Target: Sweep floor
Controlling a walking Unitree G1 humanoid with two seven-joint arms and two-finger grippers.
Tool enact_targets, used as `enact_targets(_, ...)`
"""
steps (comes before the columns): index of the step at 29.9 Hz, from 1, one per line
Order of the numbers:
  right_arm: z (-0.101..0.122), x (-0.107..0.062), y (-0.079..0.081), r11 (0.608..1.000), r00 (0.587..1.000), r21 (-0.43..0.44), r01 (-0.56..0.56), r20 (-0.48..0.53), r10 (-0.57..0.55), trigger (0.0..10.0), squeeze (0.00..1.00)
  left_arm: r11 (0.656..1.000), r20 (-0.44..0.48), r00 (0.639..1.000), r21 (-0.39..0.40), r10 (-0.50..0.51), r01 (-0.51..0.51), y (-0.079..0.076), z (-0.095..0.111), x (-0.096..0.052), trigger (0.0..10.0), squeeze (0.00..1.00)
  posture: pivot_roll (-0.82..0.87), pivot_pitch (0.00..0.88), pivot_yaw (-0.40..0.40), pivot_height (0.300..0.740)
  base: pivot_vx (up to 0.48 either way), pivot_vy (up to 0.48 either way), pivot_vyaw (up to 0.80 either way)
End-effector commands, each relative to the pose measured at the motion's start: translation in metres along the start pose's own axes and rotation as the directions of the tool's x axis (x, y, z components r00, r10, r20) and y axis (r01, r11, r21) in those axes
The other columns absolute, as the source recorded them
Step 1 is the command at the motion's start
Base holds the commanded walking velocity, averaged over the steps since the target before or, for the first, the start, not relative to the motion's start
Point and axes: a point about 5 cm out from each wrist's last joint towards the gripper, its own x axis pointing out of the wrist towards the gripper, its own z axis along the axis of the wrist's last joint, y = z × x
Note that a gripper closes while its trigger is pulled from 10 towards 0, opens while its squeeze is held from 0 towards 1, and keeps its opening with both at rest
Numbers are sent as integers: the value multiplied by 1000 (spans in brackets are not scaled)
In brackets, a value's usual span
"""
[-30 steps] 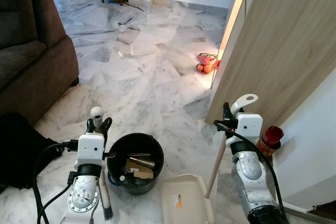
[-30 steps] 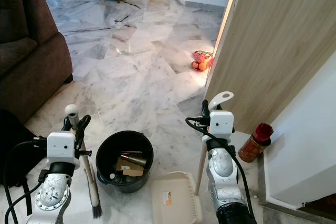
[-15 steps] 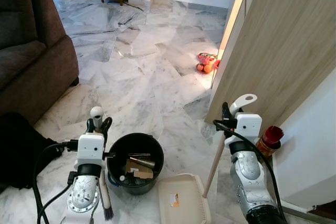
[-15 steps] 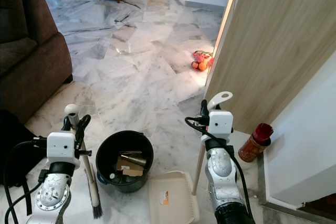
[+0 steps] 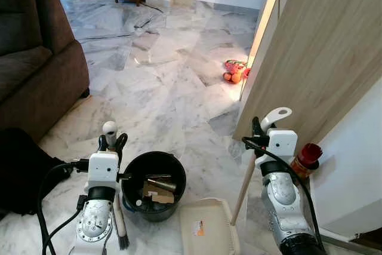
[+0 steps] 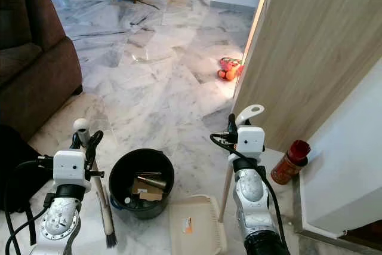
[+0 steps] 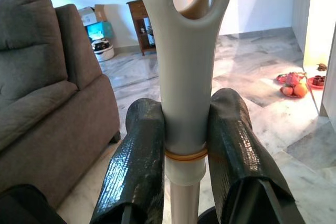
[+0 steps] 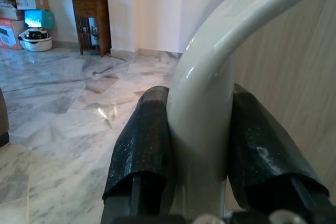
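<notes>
Standing over marble floor point(image 5: 173, 88) with left gripper point(image 5: 111, 143) clamping brush point(image 5: 118, 219) beside black bucket point(image 5: 154, 184), right gripper point(image 6: 234, 125) clamping dustpan point(image 6: 194, 226) handle; showing in left wrist view 2 fingers point(image 7: 137, 166) pinching brush handle, in right wrist view fingers point(image 8: 140, 145) squeezing dustpan handle.

Both silver arms are reaching forward and down, the left claw point(image 5: 112, 141) and right claw point(image 5: 260, 128) each clamping a handle.
</notes>
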Motion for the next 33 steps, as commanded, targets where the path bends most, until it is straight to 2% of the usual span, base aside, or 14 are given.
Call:
enact_targets(1, 3, 2, -2, 1000, 1000, 12, 12, 21, -13, 10000, 0, 1000, 23, 1000, -9, 9, -8, 1, 3, 1, 10000, 0, 118, 92, -59, 740, -262, 0, 0)
enact_targets(33, 1, 3, 1, 1000, 1000, 27, 2, 14, -3, 10000, 0, 1000, 25, 1000, -11, 12, -11, 0, 2, 1, 10000, 0, 120, 85, -62, 740, -269, 0, 0)
